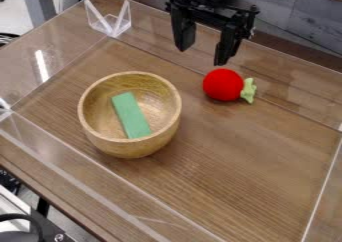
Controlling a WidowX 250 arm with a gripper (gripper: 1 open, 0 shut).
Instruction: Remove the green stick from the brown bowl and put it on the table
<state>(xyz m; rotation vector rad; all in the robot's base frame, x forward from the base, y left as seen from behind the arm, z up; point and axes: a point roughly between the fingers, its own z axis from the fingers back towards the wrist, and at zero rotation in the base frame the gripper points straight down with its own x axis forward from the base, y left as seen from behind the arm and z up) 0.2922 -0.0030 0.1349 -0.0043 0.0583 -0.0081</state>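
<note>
A flat green stick [131, 115] lies slanted inside the brown wooden bowl [94, 132], which stands on the left part of the table. My black gripper [205, 43] hangs at the back, pointing down, well above and to the right of the bowl. Its jaws stand open with nothing between them. It touches neither the bowl nor the stick.
A red strawberry-like toy [226, 84] with a green leaf lies right of the bowl, just below the gripper. Clear plastic walls [107, 21] fence the wooden table [241, 156] on all sides. Bare wood shows in front and to the right of the bowl.
</note>
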